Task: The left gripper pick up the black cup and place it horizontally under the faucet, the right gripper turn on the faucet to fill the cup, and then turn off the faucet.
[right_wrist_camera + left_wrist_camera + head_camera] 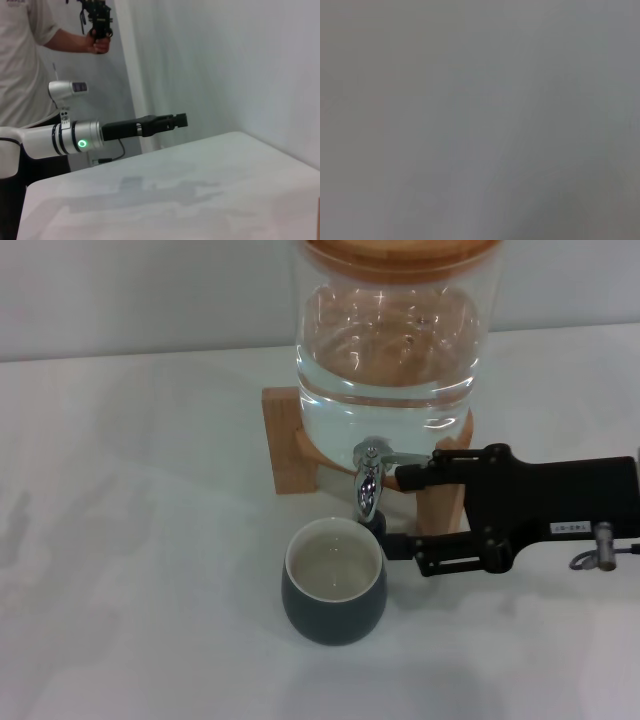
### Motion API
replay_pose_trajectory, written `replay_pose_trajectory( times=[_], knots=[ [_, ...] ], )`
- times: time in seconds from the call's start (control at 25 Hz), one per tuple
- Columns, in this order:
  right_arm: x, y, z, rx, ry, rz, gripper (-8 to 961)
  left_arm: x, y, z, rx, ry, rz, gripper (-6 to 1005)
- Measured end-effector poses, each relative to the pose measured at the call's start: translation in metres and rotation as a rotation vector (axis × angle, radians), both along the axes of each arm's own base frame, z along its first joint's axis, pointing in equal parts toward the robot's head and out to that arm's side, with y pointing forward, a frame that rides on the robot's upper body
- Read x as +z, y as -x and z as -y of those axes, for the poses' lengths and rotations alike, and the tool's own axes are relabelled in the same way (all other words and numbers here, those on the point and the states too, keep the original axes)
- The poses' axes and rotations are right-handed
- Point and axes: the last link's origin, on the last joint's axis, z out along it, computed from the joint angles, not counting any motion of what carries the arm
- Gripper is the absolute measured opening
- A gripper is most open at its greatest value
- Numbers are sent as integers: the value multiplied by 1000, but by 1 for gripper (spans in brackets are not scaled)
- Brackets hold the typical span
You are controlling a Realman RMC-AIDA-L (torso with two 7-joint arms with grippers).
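Note:
The black cup (pixel 333 585) stands upright on the white table, right below the faucet (pixel 368 480) of the clear glass dispenser (pixel 390 350). My right gripper (pixel 392 510) reaches in from the right, open. Its upper finger (pixel 415 476) lies against the end of the faucet's lever, and its lower finger (pixel 400 543) sits beside the spout's tip, just above the cup's rim. My left gripper (pixel 179 120) shows only in the right wrist view, held in the air off to the side above the table, partly open and empty. The left wrist view shows only a blank grey surface.
The dispenser rests on a wooden stand (pixel 290 445) at the back of the white table (pixel 130 570). A person (pixel 30 55) holding a device stands beyond the table behind the left arm. A pale wall lies behind the dispenser.

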Motion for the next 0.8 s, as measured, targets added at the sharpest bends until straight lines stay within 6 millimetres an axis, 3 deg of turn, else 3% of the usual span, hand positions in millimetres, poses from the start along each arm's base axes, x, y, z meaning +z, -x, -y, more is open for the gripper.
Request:
replay_pose_trajectory(
  times=[0.28, 0.52, 0.8],
  knots=[
    [27, -11, 0, -3, -53, -42, 783, 0, 0, 0, 0, 0, 0, 400],
    [37, -30, 0, -20, -117, -66, 782, 6, 3, 2, 15, -36, 13, 400],
    [54, -73, 0, -91, -256, -159, 782, 13, 9, 7, 39, -86, 11, 400]
  ],
)
